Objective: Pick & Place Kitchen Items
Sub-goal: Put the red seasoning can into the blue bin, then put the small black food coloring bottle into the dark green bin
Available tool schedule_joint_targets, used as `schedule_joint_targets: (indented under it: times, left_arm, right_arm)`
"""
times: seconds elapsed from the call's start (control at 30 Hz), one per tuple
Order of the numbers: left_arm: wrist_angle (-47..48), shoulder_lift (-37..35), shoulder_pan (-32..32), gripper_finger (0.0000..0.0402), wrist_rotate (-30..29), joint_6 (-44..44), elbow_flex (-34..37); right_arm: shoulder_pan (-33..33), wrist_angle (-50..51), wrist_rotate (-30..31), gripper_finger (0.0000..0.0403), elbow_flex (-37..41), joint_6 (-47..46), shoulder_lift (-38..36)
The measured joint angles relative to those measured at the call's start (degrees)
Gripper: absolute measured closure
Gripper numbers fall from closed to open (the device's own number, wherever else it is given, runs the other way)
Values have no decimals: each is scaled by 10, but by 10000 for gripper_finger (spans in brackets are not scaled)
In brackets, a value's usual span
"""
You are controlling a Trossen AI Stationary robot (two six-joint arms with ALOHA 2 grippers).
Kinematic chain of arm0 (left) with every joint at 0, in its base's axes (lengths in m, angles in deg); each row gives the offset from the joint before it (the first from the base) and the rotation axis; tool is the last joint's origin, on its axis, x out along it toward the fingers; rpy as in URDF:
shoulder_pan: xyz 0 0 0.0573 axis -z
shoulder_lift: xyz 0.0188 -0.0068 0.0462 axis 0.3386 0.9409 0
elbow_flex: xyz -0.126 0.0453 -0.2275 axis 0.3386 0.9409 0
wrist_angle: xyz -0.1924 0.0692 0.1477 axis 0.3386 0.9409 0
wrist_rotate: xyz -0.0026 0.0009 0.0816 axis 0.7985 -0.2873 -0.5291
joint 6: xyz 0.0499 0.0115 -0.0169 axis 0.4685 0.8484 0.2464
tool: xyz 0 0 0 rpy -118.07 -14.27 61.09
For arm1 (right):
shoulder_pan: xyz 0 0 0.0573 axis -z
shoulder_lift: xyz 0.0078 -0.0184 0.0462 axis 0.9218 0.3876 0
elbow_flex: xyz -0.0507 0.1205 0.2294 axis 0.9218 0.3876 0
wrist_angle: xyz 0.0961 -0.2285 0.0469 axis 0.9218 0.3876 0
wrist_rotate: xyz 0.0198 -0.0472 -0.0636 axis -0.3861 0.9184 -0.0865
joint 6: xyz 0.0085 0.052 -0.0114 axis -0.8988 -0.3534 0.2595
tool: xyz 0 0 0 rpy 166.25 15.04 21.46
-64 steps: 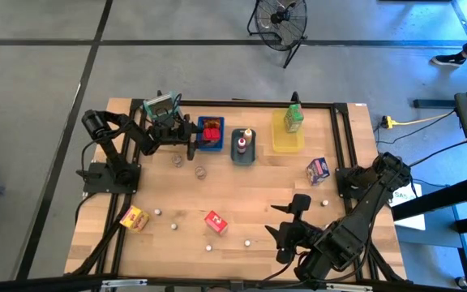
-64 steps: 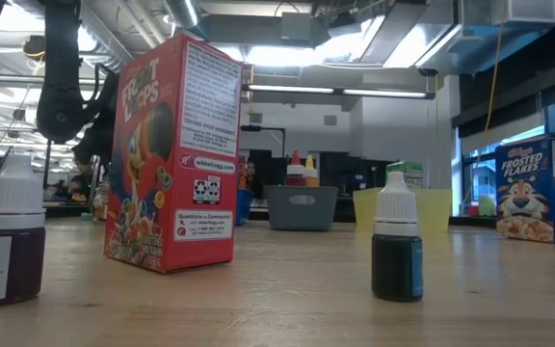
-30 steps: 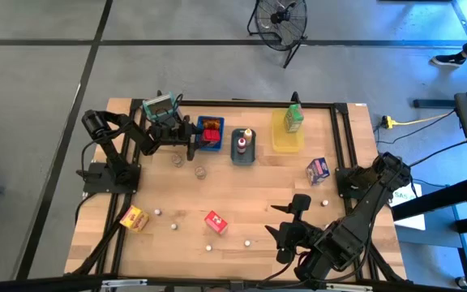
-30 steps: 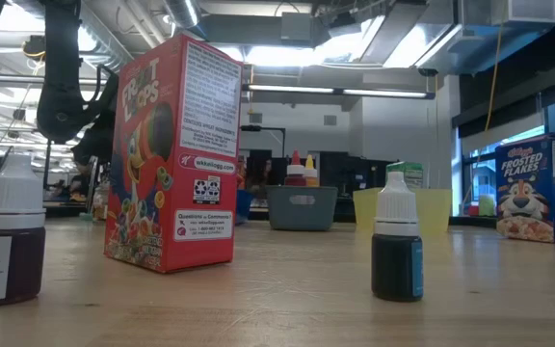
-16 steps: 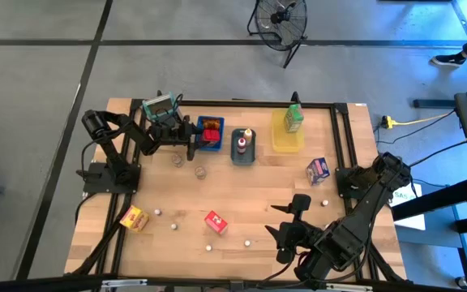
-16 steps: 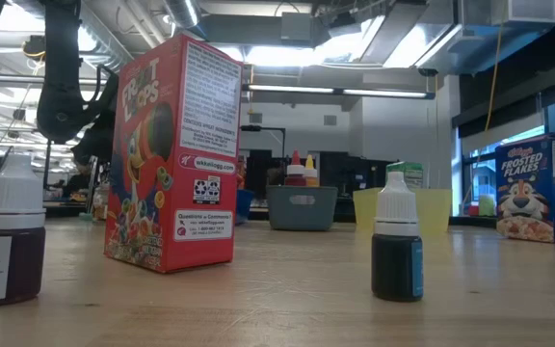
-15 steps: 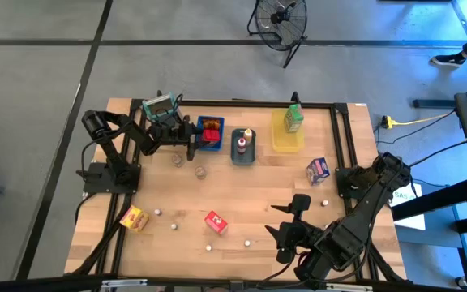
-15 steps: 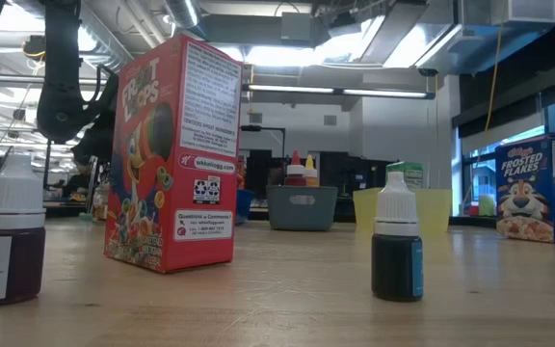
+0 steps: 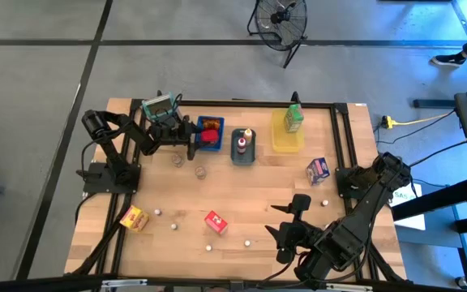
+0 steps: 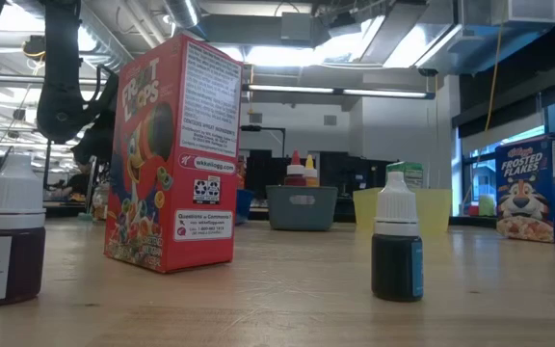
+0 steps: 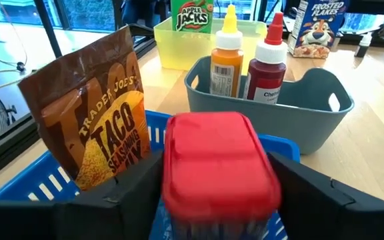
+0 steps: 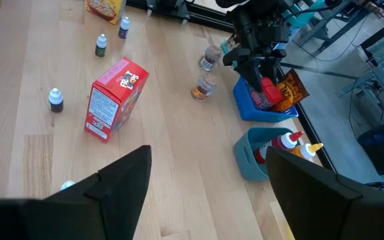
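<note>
1. The left tool (image 11: pixel 219 200) stands at the blue tray (image 9: pixel 210 144) near the desk's far edge. A red-lidded container (image 11: pixel 220 172) sits between its two dark fingers (image 11: pixel 319 200). From the left wrist view it cannot be told whether the fingers clamp the container or have just let go.
2. Inside the same tray, just beside the container, a brown taco-seasoning packet (image 11: pixel 92 127) leans upright.
3. Next along stands the grey tray (image 11: pixel 312 100) with an orange bottle (image 11: pixel 227 60) and a red bottle (image 11: pixel 268 63). Beyond it the yellow tray (image 9: pixel 288 139) holds a green carton (image 9: pixel 293 119).
4. The step in hand appears to be the placing of the red-lidded container into the blue tray. The next move would call for fingers spread fully clear of the lid, then a straight lift so that the packet is not knocked over.
5. The right tool (image 9: pixel 285 223) waits with fingers spread wide and empty over the near part of the desk (image 9: pixel 258 191).
6. Items not yet sorted: a red cereal carton (image 9: pixel 216 221), a yellow-orange carton (image 9: pixel 134 217), a blue-white cereal carton (image 9: pixel 319 169), two small jars (image 9: pixel 189 165) near the blue tray, and several tiny white-capped bottles (image 10: pixel 397 243) scattered well apart.
</note>
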Motion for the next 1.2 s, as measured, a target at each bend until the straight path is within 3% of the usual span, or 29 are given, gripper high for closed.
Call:
schedule_joint_targets:
  times: [0.2,0.73,1.03,1.2]
  left_arm:
    - [-4,0,4,125,-4,8,0]
    - [-107,0,13,123,10,-6,0]
    - [-222,0,63,123,11,-13,0]
    - [-223,-28,98,123,9,-15,-1]
  right_arm:
    - [0,0,0,107,0,0,0]
    - [0,1,-9,107,0,0,0]
    - [0,2,-9,107,0,0,0]
    - [0,2,-9,107,0,0,0]
